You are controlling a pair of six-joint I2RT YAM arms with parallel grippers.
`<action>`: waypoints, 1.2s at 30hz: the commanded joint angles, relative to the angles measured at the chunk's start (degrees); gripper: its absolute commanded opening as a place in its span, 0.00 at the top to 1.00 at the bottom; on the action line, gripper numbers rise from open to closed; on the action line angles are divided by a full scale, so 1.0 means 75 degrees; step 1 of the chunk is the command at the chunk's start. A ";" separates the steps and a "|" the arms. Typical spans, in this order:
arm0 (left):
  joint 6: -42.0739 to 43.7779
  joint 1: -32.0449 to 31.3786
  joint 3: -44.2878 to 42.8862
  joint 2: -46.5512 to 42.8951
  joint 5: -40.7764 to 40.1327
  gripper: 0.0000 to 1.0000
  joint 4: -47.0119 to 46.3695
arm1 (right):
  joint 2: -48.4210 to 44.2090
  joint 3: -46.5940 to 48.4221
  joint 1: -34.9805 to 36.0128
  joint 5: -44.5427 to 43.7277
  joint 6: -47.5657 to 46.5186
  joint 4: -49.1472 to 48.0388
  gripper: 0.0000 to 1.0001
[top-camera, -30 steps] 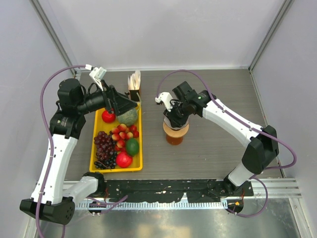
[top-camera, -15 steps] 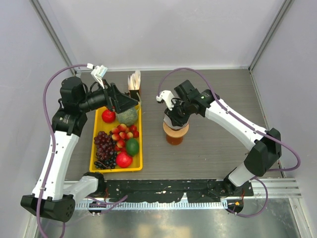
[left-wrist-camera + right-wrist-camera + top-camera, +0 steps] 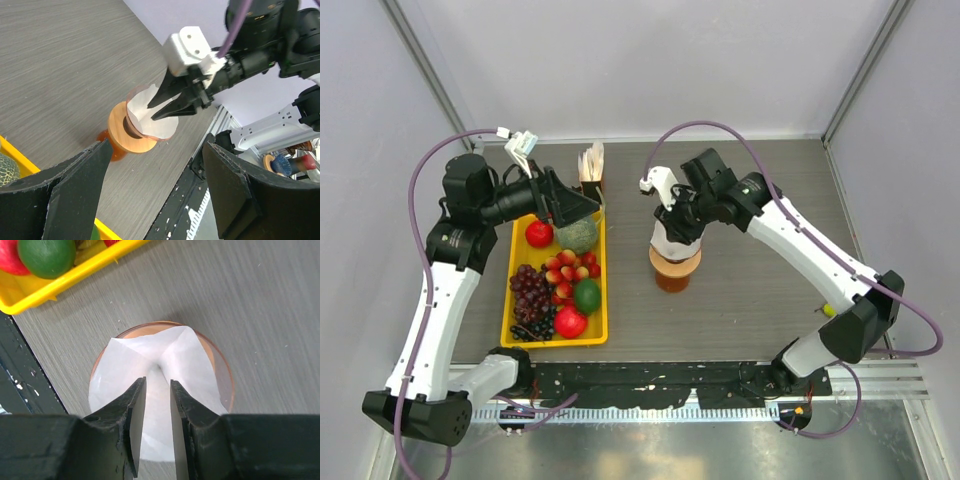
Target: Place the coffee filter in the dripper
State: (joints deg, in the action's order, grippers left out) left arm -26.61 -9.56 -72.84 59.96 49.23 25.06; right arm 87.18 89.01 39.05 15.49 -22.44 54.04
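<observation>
The dripper (image 3: 676, 262), with its tan-orange collar (image 3: 131, 144) and clear cone bowl (image 3: 222, 371), stands on a small jug of amber liquid (image 3: 671, 281). The white coffee filter (image 3: 165, 356) sits opened inside the bowl; it also shows in the left wrist view (image 3: 156, 128). My right gripper (image 3: 157, 384) hangs just above the filter, jaws a narrow gap apart with nothing between them; it also shows in the top view (image 3: 677, 230). My left gripper (image 3: 582, 207) is wide open and empty above the back of the tray, pointing at the dripper.
A yellow tray (image 3: 603, 292) left of the dripper holds grapes, strawberries, apples, a lime and a melon (image 3: 578, 236). An upright bundle of cream papers with a dark box (image 3: 591, 172) stands behind the tray. The table's black front rail (image 3: 200, 200) lies near.
My right gripper has lifted a little up and back from the dripper, leaving the filter in the bowl. My left arm has barely moved.
</observation>
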 commanded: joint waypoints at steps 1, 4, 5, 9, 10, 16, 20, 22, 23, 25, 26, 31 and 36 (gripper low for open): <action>-0.0003 0.0056 0.0020 0.0032 0.0174 0.18 -0.0412 | -0.0456 0.0694 -0.0050 0.0068 -0.0173 0.0107 0.67; -0.0038 0.0045 0.0020 0.0056 0.0186 0.18 -0.0470 | -0.0467 0.0916 -0.0214 0.0033 -0.0184 0.0212 0.67; -0.0038 0.0056 0.0009 0.0067 0.0186 0.18 -0.0482 | -0.0479 0.0940 -0.0237 0.0010 -0.0196 0.0212 0.68; -0.0073 0.0056 0.0056 0.0056 0.0197 0.18 -0.0529 | -0.0502 0.0999 -0.0471 -0.0026 -0.0266 0.0212 0.67; -0.0085 0.0045 0.0079 0.0056 0.0209 0.18 -0.0540 | -0.0433 0.1068 -0.0553 -0.0049 -0.0324 0.0212 0.67; -0.0108 0.0045 0.0114 0.0067 0.0221 0.18 -0.0587 | 0.0001 0.1491 -0.1010 -0.0049 -0.0477 0.0306 0.67; -0.0108 0.0045 0.0126 0.0056 0.0209 0.18 -0.0599 | 0.0095 0.1444 -0.1011 0.0045 -0.0454 0.0306 0.67; -0.0108 0.0033 0.0137 0.0032 0.0209 0.18 -0.0599 | 0.0119 0.1374 -0.1011 0.0138 -0.0407 0.0283 0.67; -0.0097 0.0044 0.0138 0.0032 0.0209 0.18 -0.0599 | 0.0119 0.1327 -0.1023 0.0150 -0.0372 0.0283 0.50; -0.0085 0.0045 0.0149 0.0032 0.0221 0.18 -0.0599 | 0.0107 0.1222 -0.1023 0.0174 -0.0360 0.0236 0.67; -0.0085 0.0045 0.0149 0.0020 0.0221 0.18 -0.0599 | 0.0107 0.1175 -0.1023 0.0185 -0.0360 0.0201 0.67; -0.0085 0.0045 0.0161 0.0044 0.0221 0.18 -0.0599 | 0.0119 0.0859 -0.1023 0.0185 -0.0348 0.0060 0.67; -0.0050 0.0045 0.0172 0.0055 0.0209 0.18 -0.0611 | 0.0130 0.0659 -0.1034 0.0162 -0.0348 -0.0092 0.69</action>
State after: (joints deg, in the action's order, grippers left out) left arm -26.85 -9.56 -71.81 60.62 49.58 23.35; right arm 88.51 94.39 31.27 16.21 -25.15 56.36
